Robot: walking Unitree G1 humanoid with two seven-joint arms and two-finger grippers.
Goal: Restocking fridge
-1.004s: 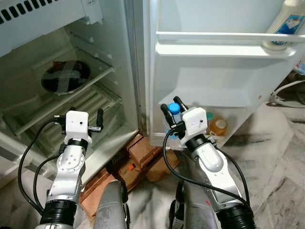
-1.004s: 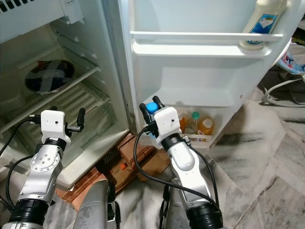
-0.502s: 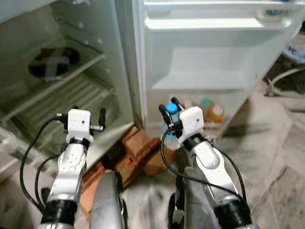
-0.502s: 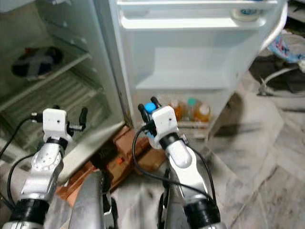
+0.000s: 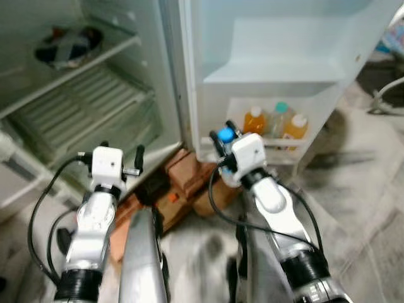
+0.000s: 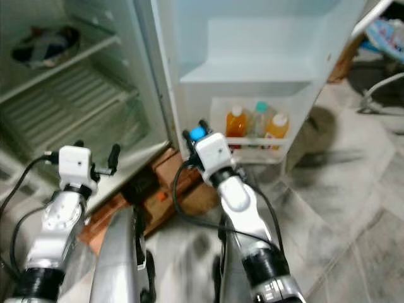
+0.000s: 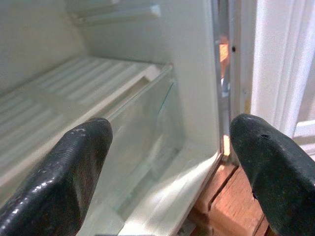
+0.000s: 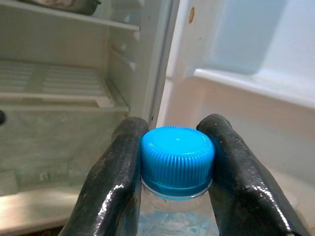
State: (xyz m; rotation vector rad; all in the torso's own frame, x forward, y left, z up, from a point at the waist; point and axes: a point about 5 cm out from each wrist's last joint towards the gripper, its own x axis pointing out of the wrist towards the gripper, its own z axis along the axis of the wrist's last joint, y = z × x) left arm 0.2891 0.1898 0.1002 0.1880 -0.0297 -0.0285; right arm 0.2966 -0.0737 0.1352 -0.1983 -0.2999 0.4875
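My right gripper (image 5: 223, 140) is shut on a clear bottle with a blue cap (image 8: 177, 160), held upright by the neck in front of the open fridge door (image 5: 284, 69). Its two black fingers (image 8: 115, 182) press on either side of the cap. The door's bottom rack (image 5: 278, 146) holds three bottles: two orange drinks (image 5: 254, 120) and one with a green cap (image 5: 278, 117). My left gripper (image 5: 120, 159) is open with nothing between its fingers (image 7: 74, 167), low in front of the fridge's lower compartment (image 7: 138, 113).
A dark bowl (image 5: 63, 45) sits on an upper glass shelf inside the fridge. Bricks (image 5: 183, 183) prop the fridge's front corner on the marble floor (image 5: 366, 208). A white cable (image 5: 388, 101) lies at the far right.
The whole view has tilted down and shifted, so the camera moved; the door's bottom rack is now in fuller sight. Both grippers have moved down, and the right one keeps its hold.
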